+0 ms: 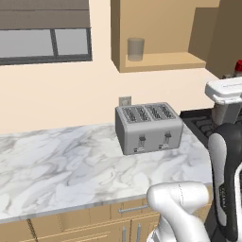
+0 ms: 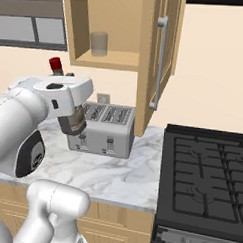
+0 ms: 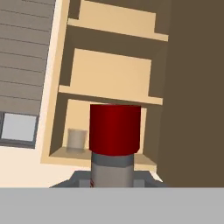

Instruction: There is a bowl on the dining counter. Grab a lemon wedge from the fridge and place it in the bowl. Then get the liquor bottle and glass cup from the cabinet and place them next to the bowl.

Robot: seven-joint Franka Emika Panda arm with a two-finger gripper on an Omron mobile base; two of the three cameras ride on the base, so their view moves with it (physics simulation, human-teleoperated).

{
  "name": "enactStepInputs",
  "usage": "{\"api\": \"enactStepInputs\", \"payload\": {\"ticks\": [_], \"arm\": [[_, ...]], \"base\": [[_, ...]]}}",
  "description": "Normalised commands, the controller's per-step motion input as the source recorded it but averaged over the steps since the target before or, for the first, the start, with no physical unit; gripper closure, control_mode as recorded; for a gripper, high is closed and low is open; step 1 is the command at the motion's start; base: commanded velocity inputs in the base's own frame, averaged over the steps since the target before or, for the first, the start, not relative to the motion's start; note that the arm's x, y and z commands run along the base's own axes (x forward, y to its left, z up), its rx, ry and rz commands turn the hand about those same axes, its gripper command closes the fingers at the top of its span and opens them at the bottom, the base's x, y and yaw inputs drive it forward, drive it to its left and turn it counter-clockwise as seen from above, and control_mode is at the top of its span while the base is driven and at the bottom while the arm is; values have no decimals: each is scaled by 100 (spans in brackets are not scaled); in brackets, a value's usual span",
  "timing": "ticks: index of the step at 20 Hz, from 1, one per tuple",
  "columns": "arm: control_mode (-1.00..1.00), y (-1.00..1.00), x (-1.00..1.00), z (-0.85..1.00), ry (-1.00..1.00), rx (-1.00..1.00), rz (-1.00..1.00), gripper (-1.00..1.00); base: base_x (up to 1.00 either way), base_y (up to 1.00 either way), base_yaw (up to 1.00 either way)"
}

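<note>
While clamped in the tool (image 3: pixel 113 181), the liquor bottle (image 3: pixel 114 144) stands upright.
Glass cup (image 2: pixel 99 44) beyond — far on the cabinet (image 2: pixel 108 58) shelf, above the worktop (image 2: pixel 116 176).

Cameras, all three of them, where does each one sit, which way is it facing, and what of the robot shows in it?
Left base view: behind the arm on its left, looking over the marbled counter at the toaster and cabinet; white arm links at lower right.
Right base view: behind on the right, facing toaster, cabinet and stove; arm at left, liquor bottle above the hand.
Hand view: on the hand, looking up past the bottle's red cap at the cabinet shelves.
All three share the glass cup on the shelf.
</note>
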Motion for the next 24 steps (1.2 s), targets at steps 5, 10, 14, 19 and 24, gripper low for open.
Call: {"api": "enactStepInputs", "payload": {"ticks": [5, 10, 14, 19, 24], "arm": [[100, 5, -20, -4, 0, 0, 0, 100], [100, 0, 0, 0, 0, 0, 0, 100], [100, 0, 0, 0, 0, 0, 0, 100], [100, 0, 0, 0, 0, 0, 0, 100], [100, 0, 0, 0, 0, 0, 0, 100]], "base": [[-80, 26, 0], [-86, 45, -22], [-83, 58, -49], [-85, 48, -59], [-93, 38, -62]]}}
